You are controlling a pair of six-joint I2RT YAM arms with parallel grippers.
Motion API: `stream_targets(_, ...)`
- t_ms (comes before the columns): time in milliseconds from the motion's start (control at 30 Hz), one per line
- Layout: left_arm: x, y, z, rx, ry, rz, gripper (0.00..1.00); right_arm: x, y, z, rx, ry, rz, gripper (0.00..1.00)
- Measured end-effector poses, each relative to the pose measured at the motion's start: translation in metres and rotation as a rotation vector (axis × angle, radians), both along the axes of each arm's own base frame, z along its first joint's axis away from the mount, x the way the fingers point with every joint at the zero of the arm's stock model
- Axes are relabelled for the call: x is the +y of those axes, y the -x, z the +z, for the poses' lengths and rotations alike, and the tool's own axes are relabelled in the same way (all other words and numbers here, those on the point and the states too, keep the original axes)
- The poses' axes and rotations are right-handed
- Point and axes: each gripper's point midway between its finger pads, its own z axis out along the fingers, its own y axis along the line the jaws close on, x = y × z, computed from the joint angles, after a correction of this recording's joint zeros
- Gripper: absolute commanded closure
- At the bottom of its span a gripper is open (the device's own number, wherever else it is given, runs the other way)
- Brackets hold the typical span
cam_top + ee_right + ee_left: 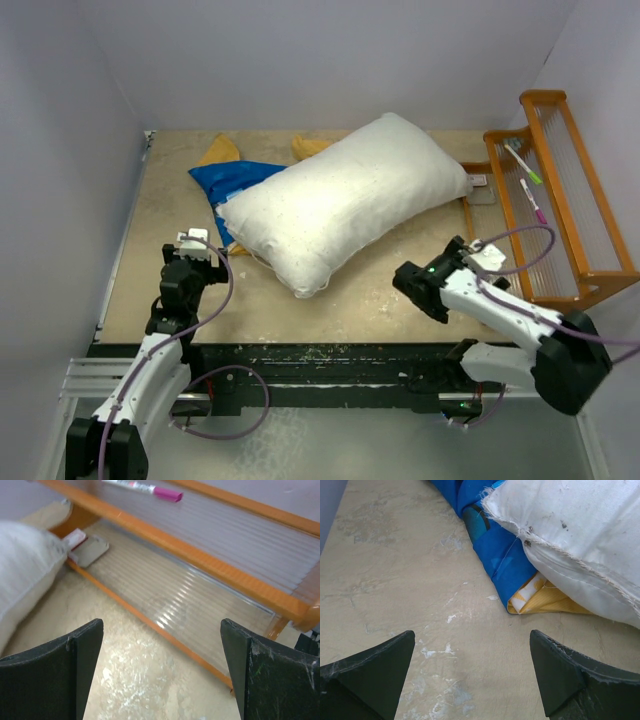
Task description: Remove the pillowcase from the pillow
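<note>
The white pillow [345,198] lies diagonally across the middle of the table, bare. The blue pillowcase [232,185] lies bunched under and behind the pillow's left end, yellow-orange corners showing at the back. In the left wrist view the pillowcase [502,560] sits beneath the pillow's frayed corner [580,535], its yellow inside showing at the fold. My left gripper [200,245] is open and empty, just left of that corner; it also shows in the left wrist view [472,672]. My right gripper [418,285] is open and empty over bare table right of the pillow; it also shows in the right wrist view [161,670].
An orange-framed rack with clear ribbed panels [560,190] stands along the right side, with markers [530,195] on it. In the right wrist view the rack [210,565] is close ahead. A small grey card [478,183] lies by the pillow's right end. Walls close the table on three sides.
</note>
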Motion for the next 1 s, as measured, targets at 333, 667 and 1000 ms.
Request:
stream_targets(333, 0.000, 0.000, 0.000, -0.002, 0.000, 0.000, 0.01, 0.015, -0.006, -0.051, 0.249, 0.218, 0.052, 0.00)
stream_targets(667, 0.000, 0.000, 0.000, -0.002, 0.000, 0.000, 0.01, 0.029, -0.014, -0.075, 0.389, 0.352, 0.090, 0.00)
stream_targets(1000, -0.003, -0.001, -0.004, 0.013, 0.001, -0.018, 0.01, 0.034, -0.019, -0.076, 0.394, 0.357, 0.090, 0.00)
